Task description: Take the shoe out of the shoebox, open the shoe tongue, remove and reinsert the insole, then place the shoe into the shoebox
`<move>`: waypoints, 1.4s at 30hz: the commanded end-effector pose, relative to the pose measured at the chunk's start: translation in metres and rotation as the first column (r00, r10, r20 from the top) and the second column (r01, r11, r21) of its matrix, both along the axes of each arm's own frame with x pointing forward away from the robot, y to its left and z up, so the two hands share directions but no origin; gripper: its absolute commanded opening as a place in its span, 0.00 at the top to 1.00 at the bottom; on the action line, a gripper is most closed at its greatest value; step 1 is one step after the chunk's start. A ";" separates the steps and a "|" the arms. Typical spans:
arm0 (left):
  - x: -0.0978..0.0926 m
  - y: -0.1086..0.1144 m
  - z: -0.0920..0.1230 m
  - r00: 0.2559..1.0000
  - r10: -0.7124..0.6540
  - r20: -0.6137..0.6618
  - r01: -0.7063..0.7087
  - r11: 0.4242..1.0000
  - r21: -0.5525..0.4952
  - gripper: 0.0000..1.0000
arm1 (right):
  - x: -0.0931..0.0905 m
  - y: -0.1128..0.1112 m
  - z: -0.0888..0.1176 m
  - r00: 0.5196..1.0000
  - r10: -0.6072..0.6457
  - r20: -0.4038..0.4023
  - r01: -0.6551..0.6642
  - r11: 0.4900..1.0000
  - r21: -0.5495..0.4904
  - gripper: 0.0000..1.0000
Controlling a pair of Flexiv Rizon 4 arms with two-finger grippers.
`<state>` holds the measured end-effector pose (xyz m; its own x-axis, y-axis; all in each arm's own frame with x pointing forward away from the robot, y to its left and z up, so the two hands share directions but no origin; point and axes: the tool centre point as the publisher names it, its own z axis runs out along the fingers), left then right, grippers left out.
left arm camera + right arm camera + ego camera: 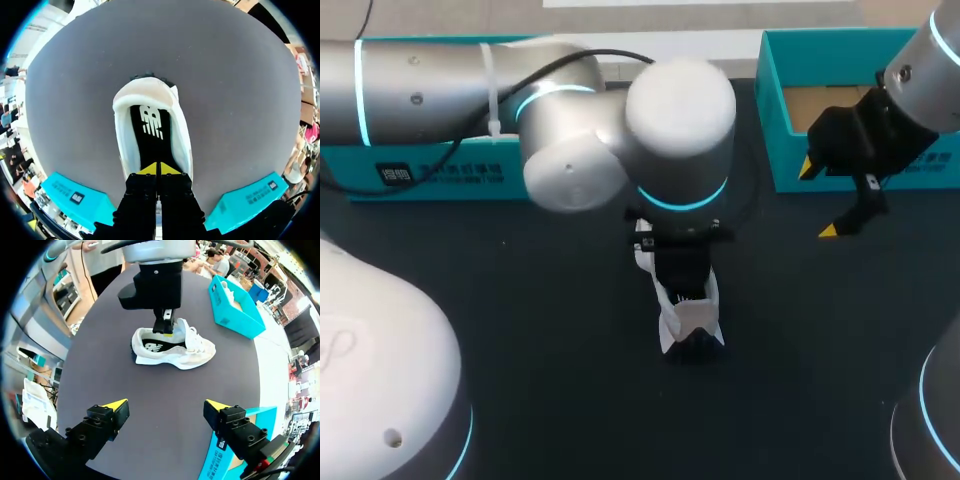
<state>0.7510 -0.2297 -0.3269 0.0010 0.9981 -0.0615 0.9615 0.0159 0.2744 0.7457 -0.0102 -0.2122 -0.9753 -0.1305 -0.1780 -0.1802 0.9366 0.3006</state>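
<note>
While the left pincer (159,170), tips together, is sitting at the insole (150,125) of the shoe (688,322) lying mid tabletop (520,300), the box (775,110) at 2 o'clock and the right pincer (820,200) hanging apart, the unheld shoe is probably risking lifting with the insole.

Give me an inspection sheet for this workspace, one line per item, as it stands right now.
Surface: dark table.
Job's things: white shoe stands on its sole mid-table, black insole inside; teal shoebox at right rear.
Clutter: second teal box at left rear.
Grippers: left gripper shut, tips in the shoe's opening at the insole; right gripper open, holding nothing, near the shoebox.
Cables: black cable along the left arm.
Surroundings: people and shelves around the table.
</note>
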 end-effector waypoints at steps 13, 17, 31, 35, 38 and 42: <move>0.003 0.004 -0.010 0.997 0.052 0.051 -0.053 0.998 0.020 0.13 | 0.001 0.001 -0.001 1.000 0.000 -0.001 0.000 1.000 -0.003 0.00; 0.004 0.005 -0.013 0.997 0.064 0.047 -0.065 0.997 0.029 0.00 | 0.001 0.001 -0.001 1.000 0.000 -0.001 0.000 1.000 -0.003 0.00; -0.003 0.012 -0.012 0.996 0.079 0.047 -0.080 0.996 0.029 0.00 | 0.001 0.001 -0.001 1.000 0.000 -0.001 0.000 1.000 -0.003 0.00; -0.006 0.012 -0.011 0.996 0.078 0.047 -0.079 0.997 0.020 0.00 | 0.001 0.001 -0.001 1.000 0.000 -0.001 0.000 1.000 -0.003 0.00; -0.007 0.012 -0.006 0.996 0.079 0.050 -0.080 0.997 0.015 0.00 | 0.001 0.001 -0.001 1.000 0.000 -0.001 0.000 1.000 -0.003 0.00; 0.000 0.011 -0.008 0.994 0.097 0.046 -0.098 0.995 0.023 0.00 | 0.001 0.001 -0.001 1.000 0.000 -0.001 0.000 1.000 -0.003 0.00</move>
<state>0.7469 -0.2191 -0.3343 -0.0902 0.9950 -0.0422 0.9406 0.0990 0.3247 0.7457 -0.0102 -0.2121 -0.9754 -0.1305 -0.1779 -0.1801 0.9367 0.3004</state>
